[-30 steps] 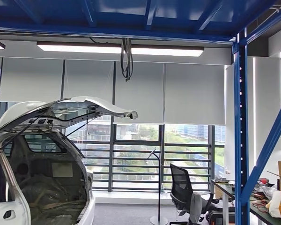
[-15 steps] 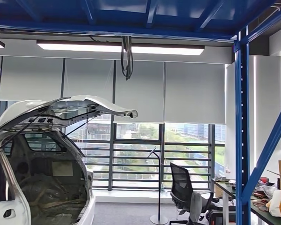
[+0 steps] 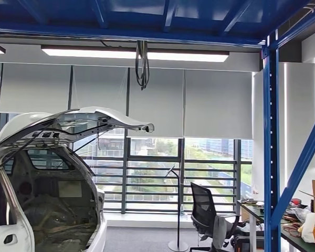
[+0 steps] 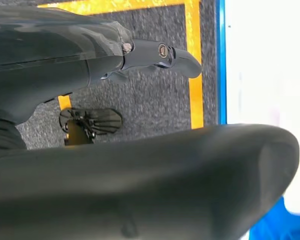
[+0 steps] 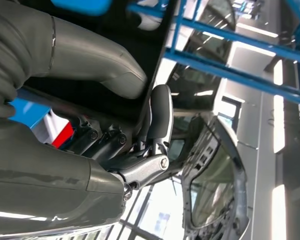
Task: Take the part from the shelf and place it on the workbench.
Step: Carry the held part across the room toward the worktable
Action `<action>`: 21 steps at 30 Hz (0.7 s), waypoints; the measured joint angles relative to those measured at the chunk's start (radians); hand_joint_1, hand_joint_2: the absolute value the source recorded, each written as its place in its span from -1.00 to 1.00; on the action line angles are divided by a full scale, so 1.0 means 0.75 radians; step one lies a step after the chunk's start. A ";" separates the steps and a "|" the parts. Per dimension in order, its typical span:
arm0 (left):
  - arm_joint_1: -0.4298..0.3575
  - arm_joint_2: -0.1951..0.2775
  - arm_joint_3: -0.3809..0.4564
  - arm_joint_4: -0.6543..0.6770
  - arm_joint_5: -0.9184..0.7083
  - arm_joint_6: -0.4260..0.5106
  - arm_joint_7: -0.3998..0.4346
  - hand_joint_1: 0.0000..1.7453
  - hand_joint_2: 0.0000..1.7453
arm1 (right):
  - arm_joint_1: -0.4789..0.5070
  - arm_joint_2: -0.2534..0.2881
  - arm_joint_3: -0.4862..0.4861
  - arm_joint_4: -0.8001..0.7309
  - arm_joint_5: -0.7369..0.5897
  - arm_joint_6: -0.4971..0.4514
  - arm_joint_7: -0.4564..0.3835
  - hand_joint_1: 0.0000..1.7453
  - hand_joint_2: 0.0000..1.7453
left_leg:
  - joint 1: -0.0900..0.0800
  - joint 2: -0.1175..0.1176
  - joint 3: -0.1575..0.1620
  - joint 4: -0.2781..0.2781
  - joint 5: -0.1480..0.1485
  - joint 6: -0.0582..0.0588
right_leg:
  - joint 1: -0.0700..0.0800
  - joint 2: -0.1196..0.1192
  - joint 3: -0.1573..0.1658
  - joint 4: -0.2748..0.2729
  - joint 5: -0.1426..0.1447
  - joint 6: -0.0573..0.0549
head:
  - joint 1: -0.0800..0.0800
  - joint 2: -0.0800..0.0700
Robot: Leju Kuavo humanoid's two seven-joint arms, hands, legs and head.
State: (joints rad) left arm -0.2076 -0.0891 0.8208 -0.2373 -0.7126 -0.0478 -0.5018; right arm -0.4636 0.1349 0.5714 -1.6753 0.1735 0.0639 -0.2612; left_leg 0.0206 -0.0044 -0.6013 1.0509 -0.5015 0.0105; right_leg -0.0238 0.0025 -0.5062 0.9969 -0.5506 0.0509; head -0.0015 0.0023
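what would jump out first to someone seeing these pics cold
The white car with its tailgate raised and bare trunk gaping, low on the left of the head view. Then the blue steel rack post on the right, with a black office chair by the windows. In the right wrist view, the right hand grips a black part.

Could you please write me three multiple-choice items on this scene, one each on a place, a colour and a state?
1. Where does the office chair stand?
A. Inside the car's boot
B. Between the floor lamp and the blue upright
C. Left of the car

2. What colour is the floor tape in the left wrist view?
A. Red
B. White
C. Yellow

3. How is the tailgate of the white car?
A. Raised open
B. Shut
C. Taken off

Key: 1 B, the chair sits right of the lamp and left of the upright; 2 C, yellow strips cross the grey carpet; 3 A, the boot interior is exposed beneath it.
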 joint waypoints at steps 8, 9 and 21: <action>0.027 0.018 0.015 0.000 0.028 0.005 -0.039 -1.00 -1.00 | -0.001 0.007 0.037 -0.053 -0.118 -0.029 -0.039 1.00 1.00 | 0.000 0.000 0.000 0.000 0.000 0.000 | 0.000 0.000 0.000 0.000 0.000 0.000 | 0.000 0.000; 0.029 0.019 0.017 0.000 0.031 0.005 -0.043 -1.00 -1.00 | 0.000 0.007 0.038 -0.064 -0.127 -0.037 -0.043 1.00 1.00 | 0.000 0.000 0.000 0.000 0.000 0.000 | 0.000 0.000 0.000 0.000 0.000 0.000 | 0.000 0.000; 0.039 0.041 0.028 0.000 0.062 0.003 -0.051 -1.00 -1.00 | -0.003 -0.025 0.061 -0.144 -0.208 -0.022 -0.106 1.00 1.00 | -0.004 0.000 0.000 0.002 -0.001 0.001 | -0.002 0.000 0.000 -0.003 0.001 0.001 | 0.000 0.000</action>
State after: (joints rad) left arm -0.1780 -0.0581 0.8421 -0.2373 -0.6659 -0.0452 -0.5399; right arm -0.4662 0.1165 0.6172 -1.7834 0.0176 0.0477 -0.3409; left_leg 0.0176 -0.0045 -0.6015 1.0528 -0.5022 0.0114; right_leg -0.0254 0.0025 -0.5062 0.9949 -0.5495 0.0517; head -0.0015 0.0023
